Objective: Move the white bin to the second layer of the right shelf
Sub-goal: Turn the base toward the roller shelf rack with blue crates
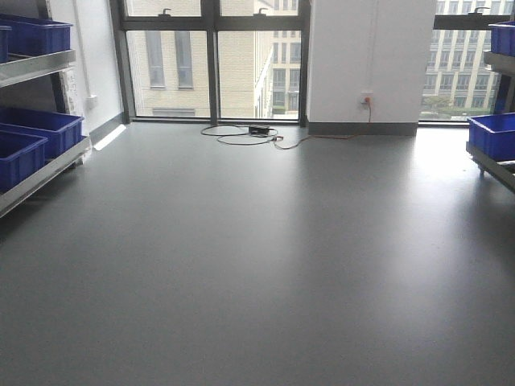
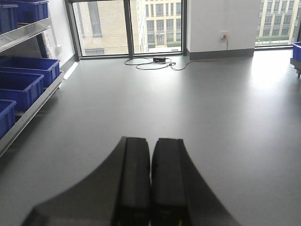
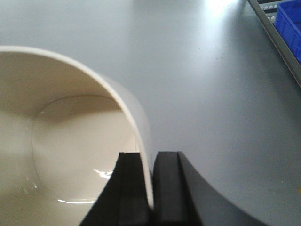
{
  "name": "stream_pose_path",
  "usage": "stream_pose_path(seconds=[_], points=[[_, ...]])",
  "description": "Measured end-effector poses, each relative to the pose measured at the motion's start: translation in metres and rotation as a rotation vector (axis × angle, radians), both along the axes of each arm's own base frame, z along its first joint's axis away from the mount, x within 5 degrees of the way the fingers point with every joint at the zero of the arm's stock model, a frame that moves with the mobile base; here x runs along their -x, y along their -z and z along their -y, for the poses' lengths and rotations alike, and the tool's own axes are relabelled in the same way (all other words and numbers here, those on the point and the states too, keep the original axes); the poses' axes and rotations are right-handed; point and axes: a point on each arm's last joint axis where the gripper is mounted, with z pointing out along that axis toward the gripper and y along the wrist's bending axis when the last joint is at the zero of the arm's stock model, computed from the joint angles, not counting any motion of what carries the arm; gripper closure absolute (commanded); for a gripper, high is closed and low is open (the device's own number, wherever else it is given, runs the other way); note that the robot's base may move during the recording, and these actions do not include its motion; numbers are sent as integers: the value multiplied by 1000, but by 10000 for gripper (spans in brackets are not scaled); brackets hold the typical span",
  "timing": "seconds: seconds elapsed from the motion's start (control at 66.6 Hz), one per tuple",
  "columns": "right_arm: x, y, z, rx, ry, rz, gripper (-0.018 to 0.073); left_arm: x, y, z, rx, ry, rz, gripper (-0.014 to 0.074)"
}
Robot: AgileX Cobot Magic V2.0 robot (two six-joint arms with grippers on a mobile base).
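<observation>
Short of the roller rack [image 3: 269,21], over bare floor [image 3: 202,94], the right gripper [image 3: 151,188] pinches one wall of the white bin [image 3: 70,141]. Meanwhile the left gripper [image 2: 150,181] is pressed together, empty. Danger now: that glossy wall could slip from a one-sided pinch, or the bin could swing and clip the blue crate [image 3: 291,23].

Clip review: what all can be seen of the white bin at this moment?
The white bin shows only in the right wrist view, cut off at the left and bottom edges. It is cream-white, glossy plastic by the look, with a smooth rounded rim; light glints on its base, and the visible inside is empty. The right gripper pinches its wall, one black finger inside, one outside. Behind lies the grey floor; whether the bin touches it cannot be told.
</observation>
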Motion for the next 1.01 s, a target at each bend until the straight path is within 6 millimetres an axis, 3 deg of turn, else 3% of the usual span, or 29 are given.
stream_pose_path(seconds=[1.006], points=[[0, 0, 0, 0, 0, 0, 510, 0, 0, 0, 0, 0, 0, 512]])
